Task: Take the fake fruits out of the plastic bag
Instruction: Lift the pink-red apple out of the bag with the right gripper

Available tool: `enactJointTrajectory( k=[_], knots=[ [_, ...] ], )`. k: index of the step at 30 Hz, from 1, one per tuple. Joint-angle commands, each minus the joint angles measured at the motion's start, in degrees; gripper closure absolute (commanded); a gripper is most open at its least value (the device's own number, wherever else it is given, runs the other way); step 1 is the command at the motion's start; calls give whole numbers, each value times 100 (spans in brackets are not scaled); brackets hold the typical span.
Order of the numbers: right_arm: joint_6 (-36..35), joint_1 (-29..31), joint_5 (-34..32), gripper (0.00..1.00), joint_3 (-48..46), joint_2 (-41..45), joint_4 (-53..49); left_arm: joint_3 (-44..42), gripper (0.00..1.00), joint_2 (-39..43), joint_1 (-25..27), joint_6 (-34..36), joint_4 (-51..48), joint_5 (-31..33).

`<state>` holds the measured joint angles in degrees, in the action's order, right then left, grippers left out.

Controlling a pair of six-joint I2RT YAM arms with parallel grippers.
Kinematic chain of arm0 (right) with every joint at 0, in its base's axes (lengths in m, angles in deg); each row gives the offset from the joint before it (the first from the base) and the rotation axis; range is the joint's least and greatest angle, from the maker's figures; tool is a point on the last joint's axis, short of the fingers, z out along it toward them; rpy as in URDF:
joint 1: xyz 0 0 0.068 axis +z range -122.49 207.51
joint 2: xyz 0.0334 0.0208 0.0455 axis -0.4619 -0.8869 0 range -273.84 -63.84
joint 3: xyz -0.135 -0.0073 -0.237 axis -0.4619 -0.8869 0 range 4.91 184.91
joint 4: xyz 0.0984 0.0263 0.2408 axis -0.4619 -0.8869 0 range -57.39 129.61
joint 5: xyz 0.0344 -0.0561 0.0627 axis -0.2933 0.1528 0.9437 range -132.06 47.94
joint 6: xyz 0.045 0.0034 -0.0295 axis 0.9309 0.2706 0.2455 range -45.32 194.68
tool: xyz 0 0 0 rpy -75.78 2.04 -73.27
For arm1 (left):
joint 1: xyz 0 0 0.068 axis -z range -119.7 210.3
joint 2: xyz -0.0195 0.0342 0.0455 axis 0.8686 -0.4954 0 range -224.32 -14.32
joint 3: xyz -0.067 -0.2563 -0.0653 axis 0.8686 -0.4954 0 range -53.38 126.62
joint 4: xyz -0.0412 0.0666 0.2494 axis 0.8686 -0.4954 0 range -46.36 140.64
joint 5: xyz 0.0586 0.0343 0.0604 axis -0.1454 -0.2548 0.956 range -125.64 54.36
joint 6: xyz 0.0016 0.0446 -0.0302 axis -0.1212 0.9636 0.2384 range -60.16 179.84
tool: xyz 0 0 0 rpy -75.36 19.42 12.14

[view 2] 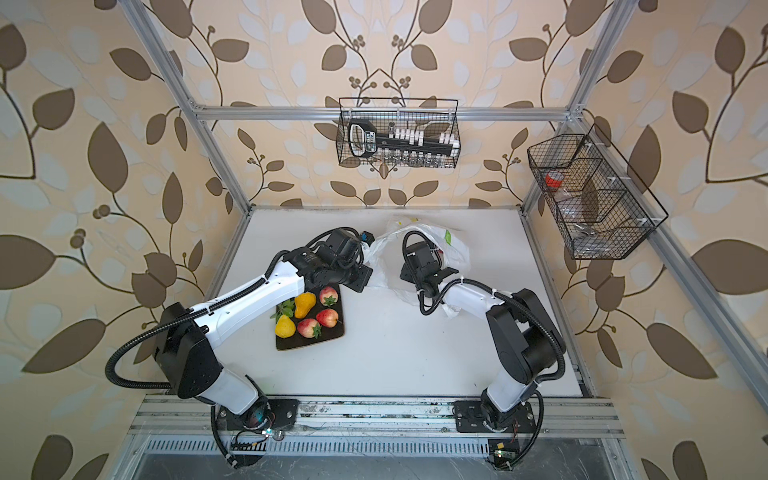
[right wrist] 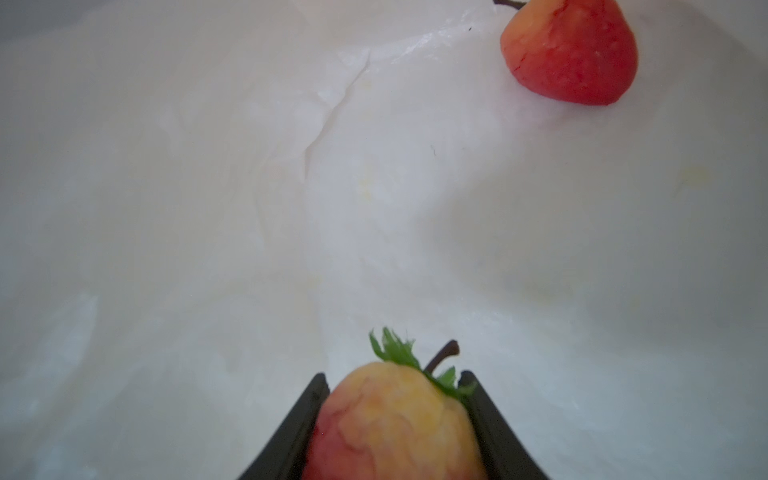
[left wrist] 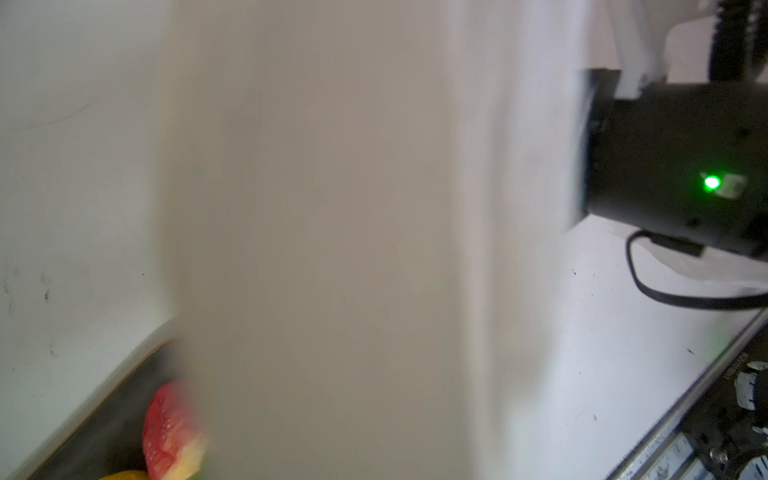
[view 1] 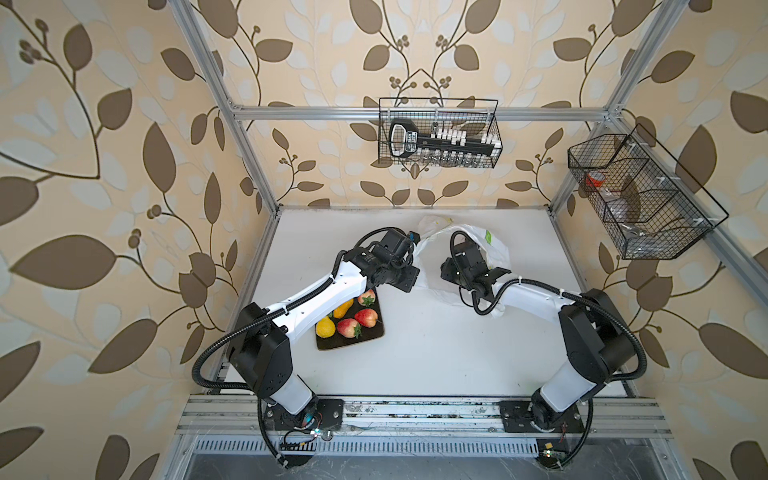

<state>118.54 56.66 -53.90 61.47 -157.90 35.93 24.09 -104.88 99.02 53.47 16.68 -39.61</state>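
Fake fruits (view 2: 309, 318) mostly lie on the dark tray (view 2: 299, 343), but inside the plastic bag (view 1: 496, 249) the right gripper (right wrist: 394, 378) is clamped on a red-yellow apple (right wrist: 395, 424), with a second apple (right wrist: 571, 54) lying apart, and the thin film, seemingly held up by the closed left gripper (view 1: 417, 241), could snag and drag out with it.

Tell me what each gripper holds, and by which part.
The right gripper clamps a red-yellow apple by its two sides, inside the plastic bag. The left gripper is shut, apparently pinching the bag's rim; its fingers are hidden.
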Motion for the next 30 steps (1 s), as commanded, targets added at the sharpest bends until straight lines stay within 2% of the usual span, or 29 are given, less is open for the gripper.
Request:
enactJointTrajectory(
  k=[1, 10, 17, 18, 22, 25, 26, 27, 30],
  knots=[
    [-369, 27, 343, 69, -251, 469, -45, 419, 100, -255, 53, 6, 198, 141],
    [-968, 21, 1056, 69, -875, 1520, 17, 1058, 100, -1053, -7, 95, 139, 186],
    [-1410, 43, 1572, 68, -1315, 2293, 168, 1191, 100, -1208, -21, 75, 203, 63],
    [-1505, 39, 1645, 68, -1383, 2393, 175, 1187, 92, -1160, -16, 78, 195, 26],
    [-1836, 90, 1849, 68, -1557, 2801, 122, 1008, 45, -809, -11, 106, 244, -32],
    [-2157, 201, 1968, 68, -1621, 3084, 31, 849, 28, -475, -6, 199, 125, -227],
    [-2254, 230, 2019, 67, -1637, 3162, 17, 786, 13, -348, -10, 243, 88, -316],
    [-2348, 253, 2081, 67, -1659, 3245, 19, 680, 1, -185, -10, 286, 58, -409],
    [-2637, 283, 2324, 66, -1683, 3511, 65, 287, 1, 419, -10, 370, 9, -578]
  ],
)
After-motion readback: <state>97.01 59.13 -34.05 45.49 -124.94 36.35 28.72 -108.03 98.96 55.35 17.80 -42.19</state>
